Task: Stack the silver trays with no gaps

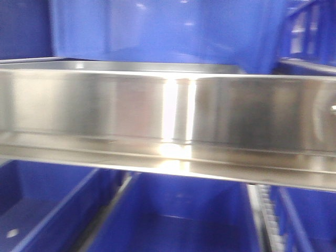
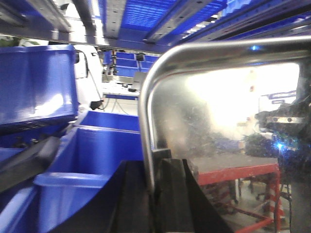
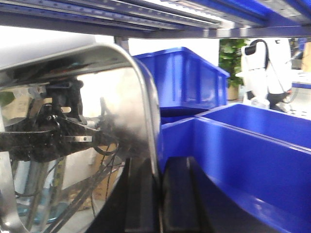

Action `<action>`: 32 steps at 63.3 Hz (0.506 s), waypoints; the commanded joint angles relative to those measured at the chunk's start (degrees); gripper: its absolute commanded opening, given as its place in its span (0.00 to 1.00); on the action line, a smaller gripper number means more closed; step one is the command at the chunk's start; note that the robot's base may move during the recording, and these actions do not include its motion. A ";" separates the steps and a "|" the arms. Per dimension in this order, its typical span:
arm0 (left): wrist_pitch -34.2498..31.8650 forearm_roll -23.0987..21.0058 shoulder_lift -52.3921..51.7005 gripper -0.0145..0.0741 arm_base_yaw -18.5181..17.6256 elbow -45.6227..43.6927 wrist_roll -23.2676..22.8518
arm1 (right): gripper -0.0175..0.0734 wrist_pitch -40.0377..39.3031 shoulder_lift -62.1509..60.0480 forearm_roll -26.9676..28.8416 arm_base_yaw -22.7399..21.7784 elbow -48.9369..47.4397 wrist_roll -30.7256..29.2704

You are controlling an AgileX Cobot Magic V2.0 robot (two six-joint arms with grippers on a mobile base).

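Bins [image 1: 173, 210] of blue plastic filled the rack above and below. A long steel tray [image 1: 157, 110] crossed the whole front view and hid both arms there.

The tray [image 2: 218, 116] appeared in both wrist views. It stood on edge relative to each camera, showing a scuffed reflective face and a rolled rim curving round one corner. It rested on no visible surface and was carried among the bins, beneath the rack's upper rails. Whether the two views showed one tray gripped at opposite ends or two separate trays could not be determined.

Handling was judged as follows. The tray was thin stainless sheet: stiff, fairly light, slick and easily scratched. The rolled rim offered the best hold, since the bead would resist slipping out of a pinch. The sloped sides should nest fully only if the trays met square. A skewed entry would probably bind at a corner and leave a gap.

The left gripper [image 2: 151, 166] pointed forward with its jaws closed to a narrow slot on the rim, one finger against each face of the wall. The right gripper [image 3: 158, 167] held a rim in the same manner. There the tray [image 3: 73, 116] lay to its left and a bin wall was close on its right.
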 commanded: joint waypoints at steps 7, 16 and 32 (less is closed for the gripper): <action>-0.22 0.44 0.13 0.15 -1.16 -0.27 0.65 | 0.11 -30.24 0.57 -0.51 1.08 -0.26 0.67; -0.22 0.44 0.13 0.15 -1.16 -0.27 0.65 | 0.11 -30.24 0.57 -0.51 1.08 -0.26 0.67; -0.22 0.44 0.13 0.15 -1.16 -0.27 0.65 | 0.11 -30.24 0.57 -0.51 1.08 -0.26 0.67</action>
